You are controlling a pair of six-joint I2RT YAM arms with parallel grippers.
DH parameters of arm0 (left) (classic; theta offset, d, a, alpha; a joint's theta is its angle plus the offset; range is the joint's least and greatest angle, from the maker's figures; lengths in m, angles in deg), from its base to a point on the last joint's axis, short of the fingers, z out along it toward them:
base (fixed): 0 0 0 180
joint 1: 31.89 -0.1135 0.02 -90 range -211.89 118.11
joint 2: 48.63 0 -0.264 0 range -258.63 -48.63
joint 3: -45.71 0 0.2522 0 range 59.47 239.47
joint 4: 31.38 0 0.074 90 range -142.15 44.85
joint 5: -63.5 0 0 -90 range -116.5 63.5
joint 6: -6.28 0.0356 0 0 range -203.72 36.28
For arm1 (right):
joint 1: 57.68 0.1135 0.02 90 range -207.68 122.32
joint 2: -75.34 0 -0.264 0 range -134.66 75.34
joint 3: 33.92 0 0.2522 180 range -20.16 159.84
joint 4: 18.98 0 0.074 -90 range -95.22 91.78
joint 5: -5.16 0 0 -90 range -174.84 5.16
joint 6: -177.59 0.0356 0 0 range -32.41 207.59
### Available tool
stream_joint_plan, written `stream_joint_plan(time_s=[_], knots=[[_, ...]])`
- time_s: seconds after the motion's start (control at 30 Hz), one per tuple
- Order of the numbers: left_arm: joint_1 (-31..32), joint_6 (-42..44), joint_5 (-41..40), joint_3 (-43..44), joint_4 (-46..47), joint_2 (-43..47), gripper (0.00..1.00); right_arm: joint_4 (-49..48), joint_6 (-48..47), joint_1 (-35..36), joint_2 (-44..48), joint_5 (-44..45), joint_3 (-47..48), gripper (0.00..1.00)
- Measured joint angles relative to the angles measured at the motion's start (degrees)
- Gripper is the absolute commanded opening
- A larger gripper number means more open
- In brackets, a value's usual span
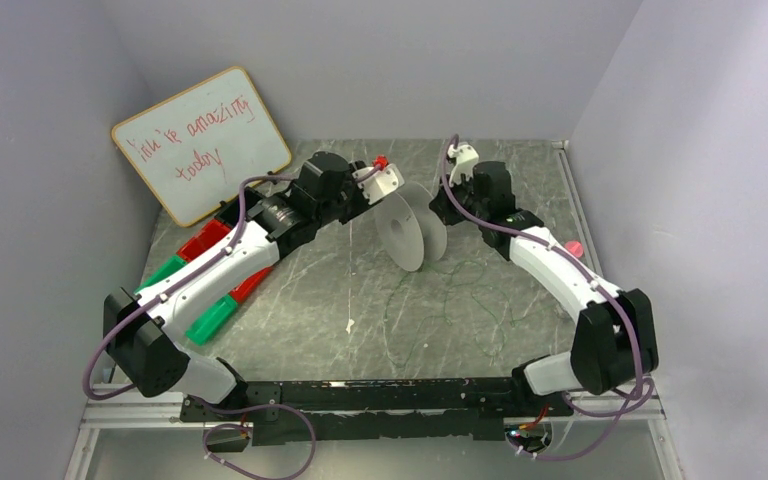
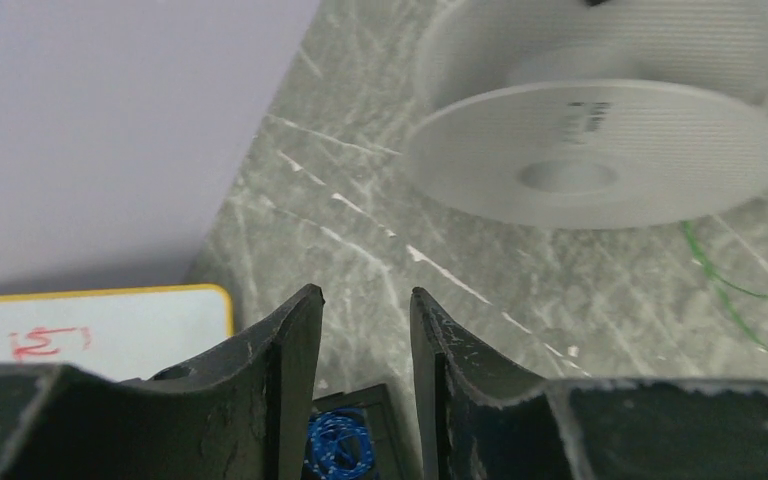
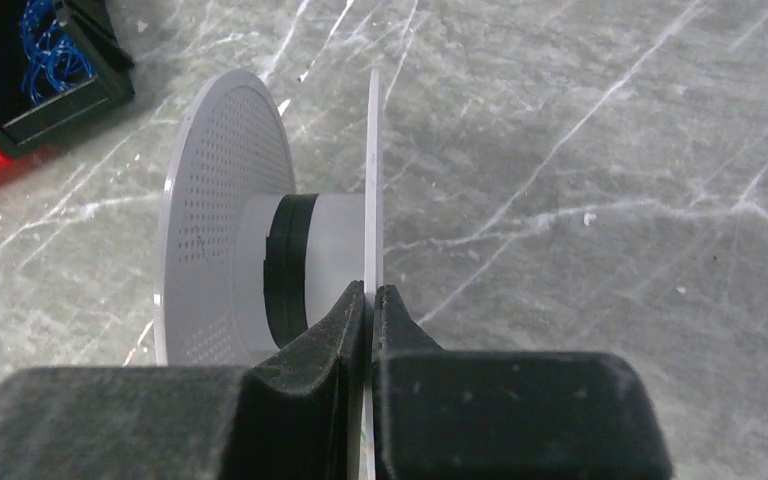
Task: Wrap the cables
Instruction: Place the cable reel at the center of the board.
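A white spool stands on its flange edges mid-table. My right gripper is shut on the thin edge of one spool flange; a dark band wraps the hub. In the top view the right gripper sits at the spool's right side. My left gripper is open and empty, a little left of the spool, well above the table; in the top view it is at the spool's upper left. Thin green cable lies in loose squiggles in front of the spool and shows in the left wrist view.
A whiteboard leans at the back left. Red and green bins lie under the left arm. A black bin with a blue wire coil is left of the spool. A small pink object is at the right edge.
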Motion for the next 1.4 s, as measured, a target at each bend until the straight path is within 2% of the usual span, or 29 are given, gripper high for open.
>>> stream_joint_plan(time_s=[0.2, 0.37, 0.6, 0.93, 1.2, 1.4], knots=[[0.0, -1.7, 7.7, 0.0, -3.5, -0.1, 0.41, -2.7, 1.4, 0.9, -2.5, -0.3, 1.0, 0.21], [0.0, -2.2, 11.8, 0.0, -5.4, -0.3, 0.42, -2.1, 1.5, 1.0, -2.6, -1.9, 1.0, 0.32], [0.0, -2.6, 16.1, 0.0, -7.1, -0.3, 0.42, -0.3, 1.4, 0.7, -2.1, -3.8, 1.0, 0.38], [0.0, -2.1, 20.3, 0.0, -9.2, -1.0, 0.42, 1.7, 1.4, -1.3, -1.5, -8.8, 3.2, 0.38], [0.2, -1.2, 23.1, 0.4, -11.8, -1.3, 0.45, 4.8, 0.3, -2.2, -0.8, -9.1, 5.5, 0.51], [5.8, -0.4, 22.1, 0.0, -12.8, -1.3, 0.42, 4.5, 0.4, -7.9, 4.7, -9.6, 5.5, 0.51]])
